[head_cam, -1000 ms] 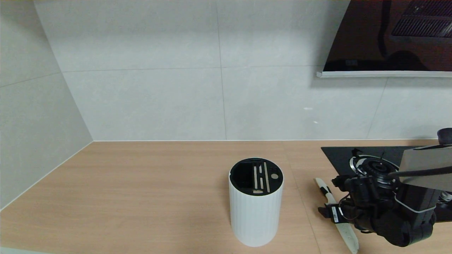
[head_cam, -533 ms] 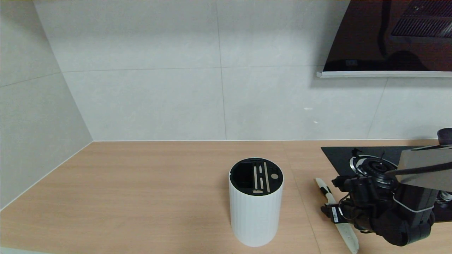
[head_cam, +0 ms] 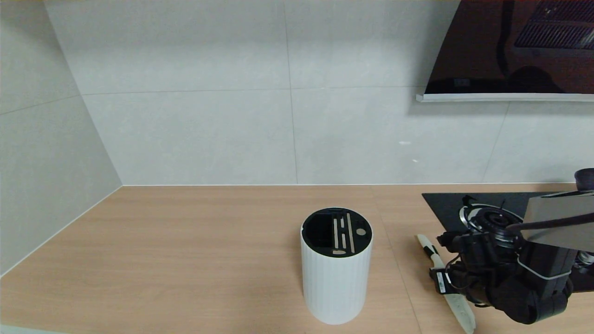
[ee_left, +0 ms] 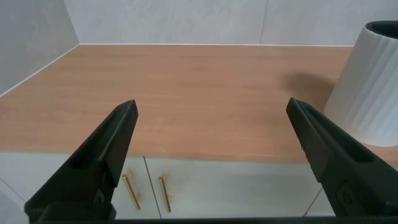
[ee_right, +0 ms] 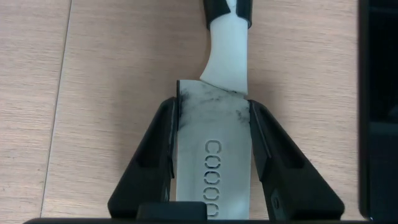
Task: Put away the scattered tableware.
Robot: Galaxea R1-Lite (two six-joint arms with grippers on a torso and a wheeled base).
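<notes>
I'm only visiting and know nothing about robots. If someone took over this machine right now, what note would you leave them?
Right gripper: fingers shut on the blade of the white knife, which lies on the counter beside the stove.
Left gripper: fingers open, empty, by the counter's front edge, apart from the holder.
Holder: white, ribbed, upright mid-counter, nothing sticking out of its slotted top.
Done: knife gripped, not yet lifted.
Left: lift the knife and, most likely, slide it into a slot of the holder.
</notes>
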